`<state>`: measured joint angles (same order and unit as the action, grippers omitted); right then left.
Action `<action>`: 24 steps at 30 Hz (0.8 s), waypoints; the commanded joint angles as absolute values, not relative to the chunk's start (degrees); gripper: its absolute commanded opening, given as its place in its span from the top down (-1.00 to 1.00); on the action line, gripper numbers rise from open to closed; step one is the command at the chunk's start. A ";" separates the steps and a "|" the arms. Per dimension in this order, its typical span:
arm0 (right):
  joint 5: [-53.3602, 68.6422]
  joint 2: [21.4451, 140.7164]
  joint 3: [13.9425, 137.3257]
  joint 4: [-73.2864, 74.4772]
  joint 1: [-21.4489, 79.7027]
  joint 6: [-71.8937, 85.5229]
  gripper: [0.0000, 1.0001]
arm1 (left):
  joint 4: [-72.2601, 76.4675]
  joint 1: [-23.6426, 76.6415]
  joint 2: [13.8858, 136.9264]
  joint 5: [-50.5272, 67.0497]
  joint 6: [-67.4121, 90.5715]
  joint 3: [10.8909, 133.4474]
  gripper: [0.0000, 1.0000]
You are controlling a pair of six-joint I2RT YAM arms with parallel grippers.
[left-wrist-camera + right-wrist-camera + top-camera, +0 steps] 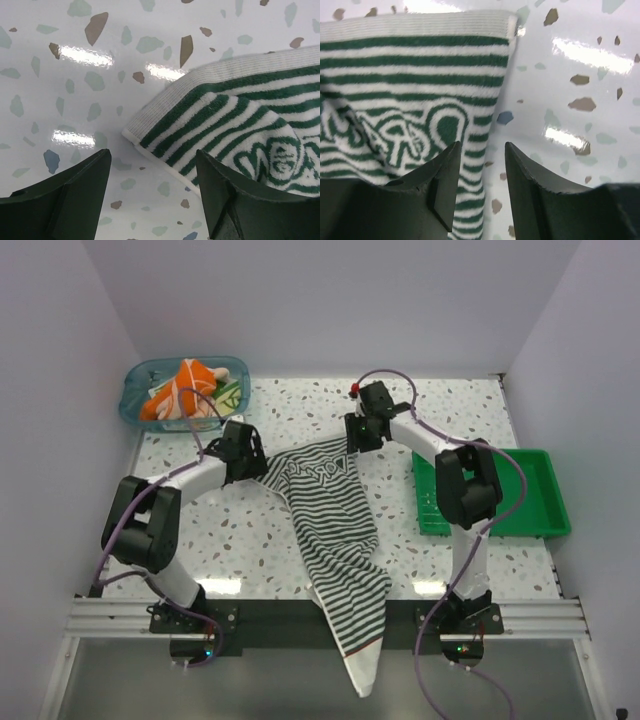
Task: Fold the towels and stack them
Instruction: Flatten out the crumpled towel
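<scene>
1. At the far left corner of the bench [300,410]: clear blue basket [132,408]. The orange towel [178,390] is bunched inside, and the green towel [226,396] is tucked against its right side.
2. Left of centre: left tool [252,465] sits low over the bench at the far left corner of the striped towel [335,540]. Wrist view: jaws wide, with bare speckled surface between the fingers [65,195] and nothing held. The towel corner lies flat just ahead of the tips. The right-hand finger overlaps the cloth in view; contact cannot be told.
3. Centre: the striped towel has dark and white bands, with looped lettering near its far edge. The far end is spread flat between the two tools. The rest runs toward the near edge as a rumpled, narrowing strip and hangs over it.
4. Right of centre: right tool [352,443] is at the towel's far right corner. Wrist view: jaws narrow but apart. The towel's side edge and the bench show through the gap between the fingers [440,185], and no cloth is seen pinched.
5. Far right: green tray [520,490] sits on the bench, well apart from the striped towel.
</scene>
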<state>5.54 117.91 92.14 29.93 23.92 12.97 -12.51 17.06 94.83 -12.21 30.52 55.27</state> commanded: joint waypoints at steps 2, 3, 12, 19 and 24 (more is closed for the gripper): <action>5.10 122.51 99.13 25.67 23.03 12.13 0.15 | -7.74 15.29 97.81 -13.18 32.87 57.03 -0.47; 5.18 123.30 99.58 25.14 22.85 12.22 0.18 | -7.73 15.12 98.34 -13.27 32.87 57.30 -0.47; 4.66 130.86 108.36 23.90 21.88 11.43 0.21 | -7.38 13.45 101.60 -15.03 32.52 58.62 -0.38; 1.49 136.14 113.72 26.19 21.80 10.11 0.11 | -8.17 13.27 102.22 -14.59 31.73 59.41 -0.38; 1.14 138.78 116.10 28.21 21.88 8.62 0.09 | -8.88 13.27 102.22 -14.68 31.20 59.59 -0.39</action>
<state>2.55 137.10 113.56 26.30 22.06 10.50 -9.91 13.78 101.58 -13.74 31.88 57.65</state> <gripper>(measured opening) 0.451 0.693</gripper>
